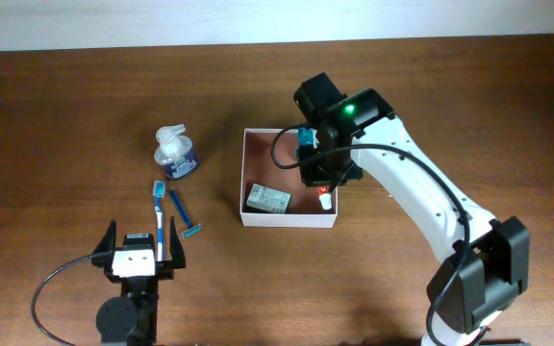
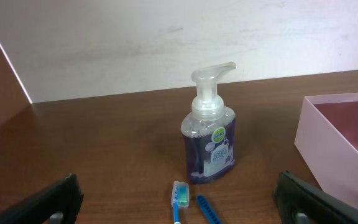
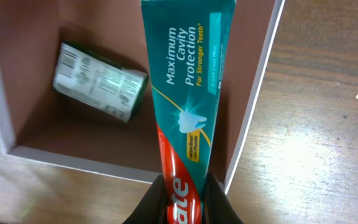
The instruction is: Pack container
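The container (image 1: 258, 219) is a square white box with a reddish-brown inside, at the table's middle; it also shows in the right wrist view (image 3: 73, 158) and the left wrist view (image 2: 328, 140). A green soap box (image 1: 267, 199) lies inside it (image 3: 98, 81). My right gripper (image 1: 323, 181) hangs over the container's right side, shut on a teal and red toothpaste tube (image 3: 188, 106). My left gripper (image 1: 142, 258) is open and empty at the front left. A blue toothbrush (image 1: 160, 216), a blue razor (image 1: 184, 219) and a soap pump bottle (image 2: 209, 127) lie before it.
The pump bottle (image 1: 174, 152) stands left of the container. The toothbrush head (image 2: 179, 194) and razor (image 2: 207, 208) lie between the open left fingers' line of sight. A pale wall runs along the table's far edge.
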Controlling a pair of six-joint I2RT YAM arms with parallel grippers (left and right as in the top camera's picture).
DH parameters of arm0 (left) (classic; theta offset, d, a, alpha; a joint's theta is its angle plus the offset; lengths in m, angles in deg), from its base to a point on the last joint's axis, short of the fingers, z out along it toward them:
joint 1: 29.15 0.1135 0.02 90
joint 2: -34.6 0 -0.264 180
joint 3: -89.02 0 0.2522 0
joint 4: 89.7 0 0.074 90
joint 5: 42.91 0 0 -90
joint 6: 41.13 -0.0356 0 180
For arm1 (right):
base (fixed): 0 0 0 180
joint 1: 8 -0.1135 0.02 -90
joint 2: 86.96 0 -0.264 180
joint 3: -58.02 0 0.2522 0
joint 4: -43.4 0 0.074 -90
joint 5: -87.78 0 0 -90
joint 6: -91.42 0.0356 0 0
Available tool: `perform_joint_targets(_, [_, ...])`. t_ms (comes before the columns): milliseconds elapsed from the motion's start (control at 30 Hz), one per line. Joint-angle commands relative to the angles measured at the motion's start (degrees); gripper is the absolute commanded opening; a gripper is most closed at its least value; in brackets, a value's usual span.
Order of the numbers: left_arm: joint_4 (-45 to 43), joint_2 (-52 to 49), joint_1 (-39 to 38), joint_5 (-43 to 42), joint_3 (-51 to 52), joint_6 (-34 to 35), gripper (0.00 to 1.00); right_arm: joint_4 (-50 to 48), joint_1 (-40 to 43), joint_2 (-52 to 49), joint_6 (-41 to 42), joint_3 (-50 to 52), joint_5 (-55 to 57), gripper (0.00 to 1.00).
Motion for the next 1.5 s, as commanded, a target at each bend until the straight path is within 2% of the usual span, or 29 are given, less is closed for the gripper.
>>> perform_joint_targets(0, [0.07, 0.28, 0.35, -0.57, 0.22, -0.81, 1.0, -2.56, -0.59, -1.03, 0.85, 2.62, 1.25, 0.12])
perform_joint_targets(100, [0.07, 0.28, 0.35, -0.57, 0.22, -0.81, 1.0, -6.16, -0.57, -1.03, 0.85, 4.76, 1.29, 0.13])
perform_joint_targets(167, [0.07, 0.28, 0.35, -0.59, 0.22, -0.81, 1.0, -8.52, -0.57, -1.05, 0.85, 5.86, 1.31, 0.17])
perform_joint_targets(200, [0.07, 0.28, 0.35, -0.59, 0.22, -0.81, 1.0, -9.44, -0.57, -1.05, 0.85, 6.23, 1.33, 0.24])
perform_joint_targets(267, [0.07, 0.28, 0.35, -0.57, 0.22, -0.81, 1.0, -10.67, -0.57, -1.05, 0.83, 6.78, 1.33, 0.31])
perform_joint_targets(300, [0.09, 0.28, 0.35, -0.57, 0.22, -0.81, 1.0, -10.73, -0.57, -1.05, 0.83, 6.8, 1.33, 0.38])
perform_joint_targets(333, [0.07, 0.28, 0.35, -0.57, 0.22, -0.81, 1.0, -10.71, -0.57, -1.05, 0.81, 6.8, 1.33, 0.51])
perform_joint_targets(500, [0.07, 0.28, 0.35, -0.57, 0.22, -0.81, 0.99, -9.44, -0.55, -0.74, -0.92, 6.03, 1.42, 0.55])
perform_joint_targets(567, [0.09, 0.28, 0.35, -0.57, 0.22, -0.81, 1.0, -7.72, 0.04, 0.31, -1.09, 4.74, 4.87, 0.57])
perform_joint_targets(700, [0.09, 0.28, 0.35, -0.57, 0.22, -0.81, 1.0, -2.97, 4.46, 3.63, -1.11, 0.37, 15.21, 0.62])
perform_joint_targets(833, [0.07, 0.28, 0.35, -0.57, 0.22, -0.81, 1.0, -2.23, 11.98, 6.51, -1.29, -0.46, 19.98, 0.8])
perform_joint_targets(1033, [0.07, 0.28, 0.35, -0.57, 0.22, -0.81, 1.0, -2.34, 25.79, 6.69, -4.13, -0.46, 19.93, 1.0])
perform_joint_targets(1233, [0.09, 0.28, 0.35, -0.57, 0.22, -0.81, 1.0, -2.43, 33.88, 6.69, -4.11, -0.44, 16.33, 0.98])
perform_joint_targets(1467, [0.09, 0.28, 0.35, -0.57, 0.22, -0.81, 1.0, -2.49, 34.86, 6.69, -4.11, -0.44, 14.08, 0.99])
